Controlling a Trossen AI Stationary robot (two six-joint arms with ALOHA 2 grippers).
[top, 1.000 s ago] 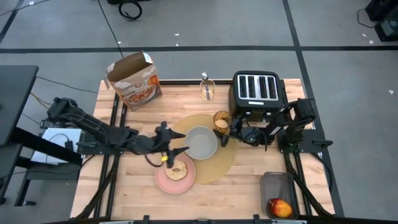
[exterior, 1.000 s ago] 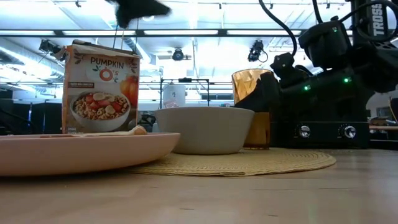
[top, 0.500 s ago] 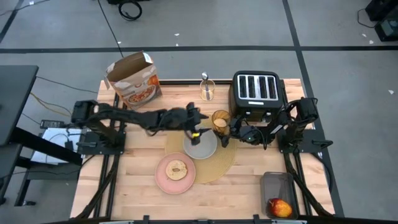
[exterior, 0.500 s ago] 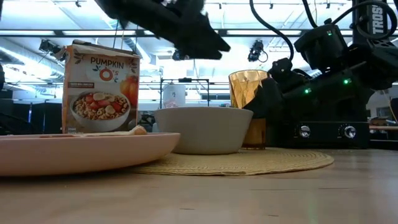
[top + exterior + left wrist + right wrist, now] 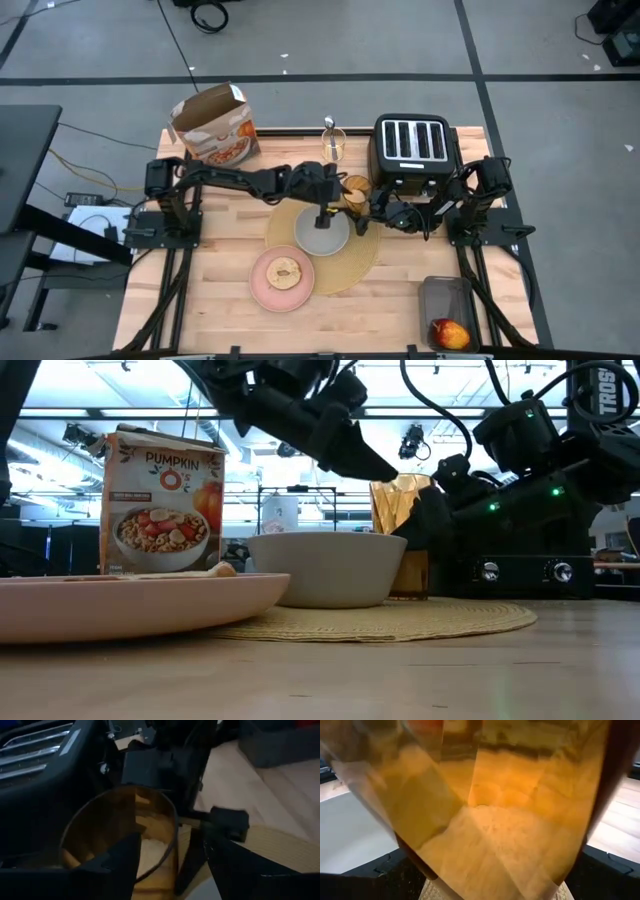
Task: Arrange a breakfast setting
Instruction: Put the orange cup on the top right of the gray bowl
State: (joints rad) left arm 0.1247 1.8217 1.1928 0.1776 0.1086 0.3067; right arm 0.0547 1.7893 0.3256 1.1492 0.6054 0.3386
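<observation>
So the amber tumbler (image 5: 356,192) sits on the far edge of the round tan placemat (image 5: 362,262), just beside the grey bowl (image 5: 322,236) and right in front of the black toaster (image 5: 415,150). The right gripper (image 5: 376,208) has its jaws spread wide around the glass. The left gripper (image 5: 326,203) comes in over the bowl, fingers (image 5: 120,865) parted, one dipping toward the rim. From overhead I can't really tell if either one touches the glass yet.

If this is a handover, I'd close one side firmly before the other lets go, and keep the tumbler upright. Toaster and bowl crowd it, so go slow.
</observation>
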